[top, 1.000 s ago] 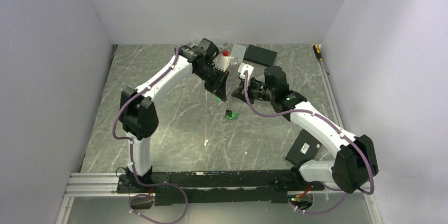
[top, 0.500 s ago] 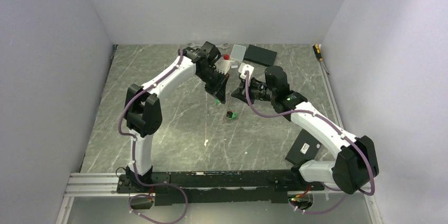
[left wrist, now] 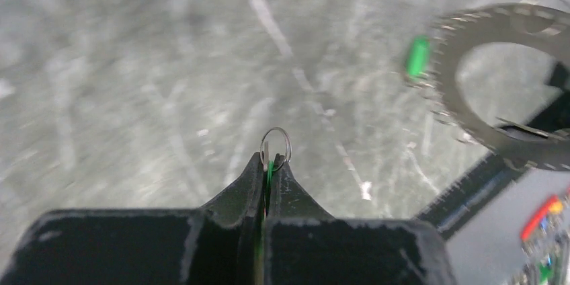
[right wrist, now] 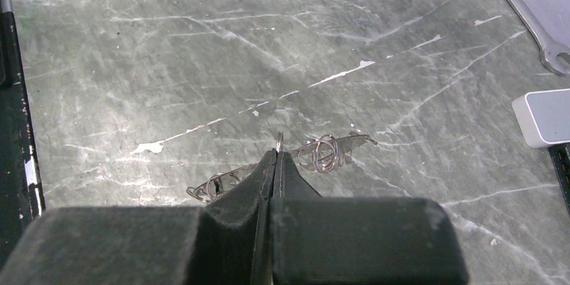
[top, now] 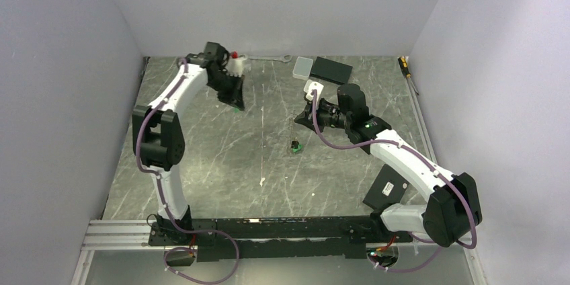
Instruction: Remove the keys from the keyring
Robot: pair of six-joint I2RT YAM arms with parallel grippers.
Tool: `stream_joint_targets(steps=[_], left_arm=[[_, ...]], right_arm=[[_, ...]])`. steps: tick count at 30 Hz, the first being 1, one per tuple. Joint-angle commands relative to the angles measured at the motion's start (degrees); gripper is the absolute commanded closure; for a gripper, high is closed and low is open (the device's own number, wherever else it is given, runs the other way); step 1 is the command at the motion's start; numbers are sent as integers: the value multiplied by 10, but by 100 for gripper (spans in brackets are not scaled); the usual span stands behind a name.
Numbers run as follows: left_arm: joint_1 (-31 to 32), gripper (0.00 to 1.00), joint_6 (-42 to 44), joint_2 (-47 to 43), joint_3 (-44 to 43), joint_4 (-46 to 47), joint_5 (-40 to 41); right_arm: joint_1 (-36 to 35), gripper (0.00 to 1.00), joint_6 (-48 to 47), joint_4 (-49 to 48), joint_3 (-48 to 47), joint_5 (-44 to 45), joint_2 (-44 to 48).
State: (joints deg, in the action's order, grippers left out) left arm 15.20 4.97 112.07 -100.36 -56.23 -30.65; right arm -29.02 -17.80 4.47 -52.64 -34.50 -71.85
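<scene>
While left pincer clamps a green-headed key with a small round wire loop, right pincer pinched on thin grey keyring, coiled metal links just past its tips, veined stone worktop beneath.

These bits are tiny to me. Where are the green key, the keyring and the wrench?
green key [left wrist: 269, 166]: left wrist view, its visible green edge.
keyring [right wrist: 327, 152]: right wrist view, its coiled loops.
wrench [top: 269, 58]: top external view, its shaft.
</scene>
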Motion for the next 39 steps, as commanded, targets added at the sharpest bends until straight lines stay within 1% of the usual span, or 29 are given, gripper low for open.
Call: stream_joint_targets(steps=[1, 5, 12, 16, 23, 25, 28, 31, 34, 37, 39], left_arm=[[-48, 100, 35, -39, 27, 48, 99], [-75, 100, 61, -26, 62, 77, 171], [-100, 100, 73, 4, 104, 122, 190], [-101, 100, 81, 18, 110, 148, 217], [-103, 98, 83, 66, 98, 150, 252], [-103, 95, 80, 72, 99, 153, 257], [-103, 85, 79, 76, 96, 151, 254], [-103, 70, 78, 77, 92, 146, 247], [-103, 60, 75, 76, 83, 131, 231], [-103, 49, 76, 65, 75, 113, 202], [-102, 41, 81, 51, 71, 101, 162]], right_arm=[[4, 100, -2, -27, -2, 4, 22], [5, 100, 1, -28, -2, 4, 19], [5, 100, 5, -32, 0, 8, 15], [6, 100, 6, -32, 0, 9, 13], [8, 100, 7, -32, 0, 8, 10], [8, 100, 7, -32, 0, 8, 9], [8, 100, 8, -32, 1, 5, 6], [8, 100, 12, -32, 0, 3, 4], [8, 100, 14, -34, 0, 2, 2], [9, 100, 18, -35, 0, 2, -1], [9, 100, 23, -46, -1, 3, -3]])
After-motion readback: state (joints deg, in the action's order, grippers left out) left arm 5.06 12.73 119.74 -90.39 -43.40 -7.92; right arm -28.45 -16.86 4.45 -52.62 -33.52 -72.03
